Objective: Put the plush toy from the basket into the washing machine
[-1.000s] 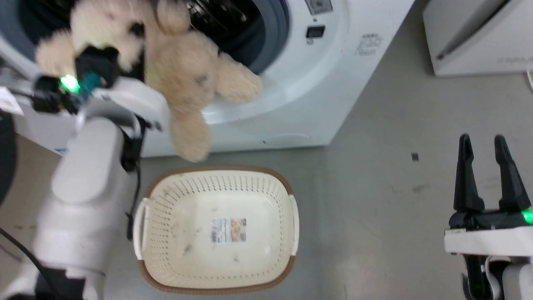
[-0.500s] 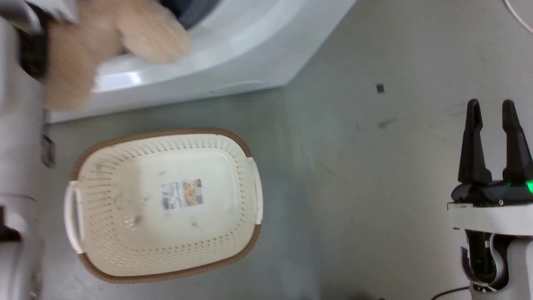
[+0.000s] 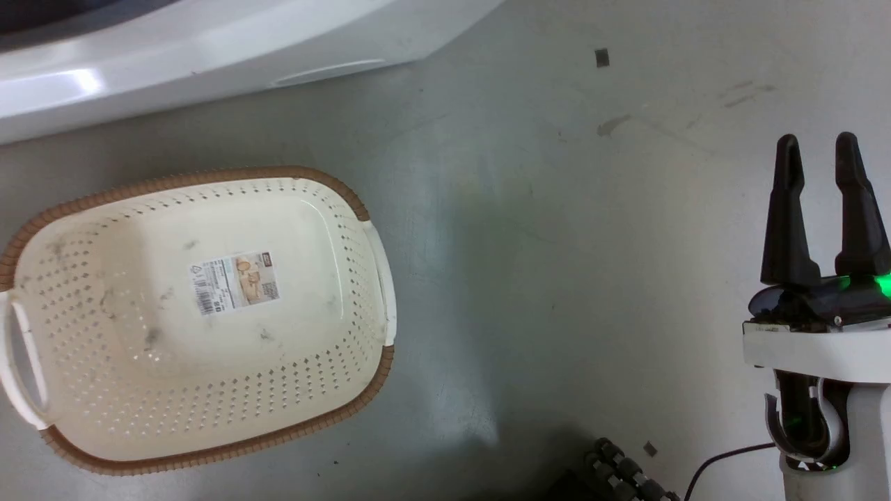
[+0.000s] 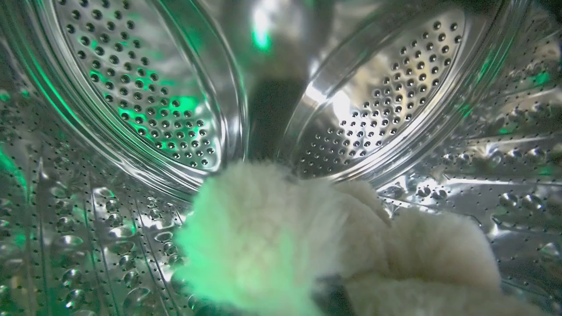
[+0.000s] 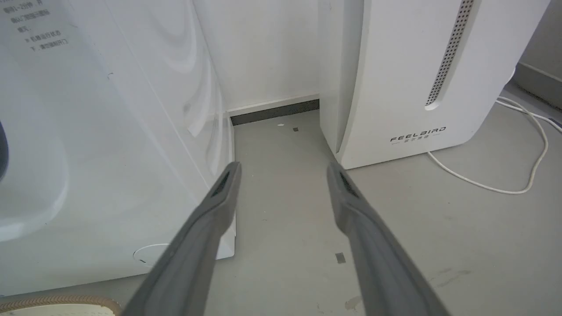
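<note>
The left wrist view is looking into the washing machine's [image 4: 145, 87] perforated steel drum, where the plush toy [image 4: 281, 237] is lying on the lower drum wall, washed in green light. Fur is crowding around a dark sliver of the left end effector [image 4: 330, 293], so I cannot tell whether its fingers are gripping or parted.

The head view is showing the basket [image 3: 362, 376] sitting on the grey floor [image 3: 557, 243] just below the washer's white lower edge, label sticker facing up. The right end effector [image 3: 816, 139] is hovering well to the basket's right, fingers apart and holding nothing.

The right wrist view is revealing an open strip of floor running between the washer's corner and a white FEELBIRD appliance [image 5: 395, 66], with a white cable [image 5: 483, 186] trailing beside it.
</note>
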Robot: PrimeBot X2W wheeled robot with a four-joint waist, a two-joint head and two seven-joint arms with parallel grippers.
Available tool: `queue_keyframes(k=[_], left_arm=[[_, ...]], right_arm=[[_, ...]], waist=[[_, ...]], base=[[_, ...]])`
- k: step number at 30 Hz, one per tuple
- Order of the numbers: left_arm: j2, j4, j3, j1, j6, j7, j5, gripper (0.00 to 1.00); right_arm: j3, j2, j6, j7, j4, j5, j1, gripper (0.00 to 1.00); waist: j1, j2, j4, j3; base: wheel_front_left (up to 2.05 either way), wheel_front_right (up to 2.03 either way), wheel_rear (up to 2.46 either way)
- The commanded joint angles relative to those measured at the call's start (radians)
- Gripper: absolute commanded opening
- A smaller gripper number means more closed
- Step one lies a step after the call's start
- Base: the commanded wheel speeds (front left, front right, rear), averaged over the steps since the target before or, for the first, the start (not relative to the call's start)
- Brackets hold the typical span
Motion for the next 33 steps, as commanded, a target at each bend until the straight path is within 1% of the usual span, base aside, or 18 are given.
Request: queue_keyframes(k=[1,4,5,10,16,21,27,33], left_arm=[[-0.004,0.012,-0.007,-0.006,0.0,-0.005,0.008,0.0],[-0.003,0.038,-0.015,-0.012,0.005,-0.005,0.016,0.0],[-0.001,0.033,-0.019,-0.011,0.013,-0.005,0.025,1.0],[-0.014,0.045,-0.029,0.026,0.013,-0.005,0.03,1.0],[-0.034,0.062,-0.018,0.108,0.008,-0.005,0.011,1.0],[-0.058,0.08,-0.003,0.199,-0.001,-0.005,-0.014,1.0],[-0.096,0.031,0.001,0.327,-0.002,-0.005,-0.019,1.0],[-0.154,-0.075,0.025,0.486,0.012,-0.005,-0.03,1.0]], right_arm=[[0.001,-0.001,0.001,-0.004,-0.006,0.002,-0.022,1.0],[0.0,-0.001,0.001,-0.004,0.001,0.001,-0.023,1.0],[0.001,-0.001,0.001,-0.004,0.003,-0.002,-0.023,1.0],[0.007,-0.001,0.001,-0.004,0.018,-0.015,-0.017,1.0],[0.037,-0.001,0.001,-0.004,0.045,-0.046,0.003,1.0],[0.043,-0.001,0.001,-0.004,0.067,-0.059,0.024,1.0],[0.038,-0.001,0.001,-0.004,0.086,-0.083,0.054,1.0],[0.031,-0.001,0.001,-0.004,0.097,-0.105,0.09,1.0]], waist=[[-0.0001,0.0,-0.006,0.012],[-0.0001,0.0,-0.002,0.016],[-0.0001,0.0,0.001,0.015],[-0.0001,0.0,0.022,-0.019],[-0.0001,0.0,0.057,-0.111],[-0.0001,0.0,0.082,-0.194],[-0.0001,0.0,0.119,-0.289],[-0.0001,0.0,0.167,-0.382]], base=[[0.0,0.0,0.0],[0.0,0.0,0.0],[0.0,0.0,0.0],[0.0,0.0,0.0],[0.0,0.0,0.0],[0.0,0.0,0.0],[0.0,0.0,0.0],[0.0,0.0,0.0]])
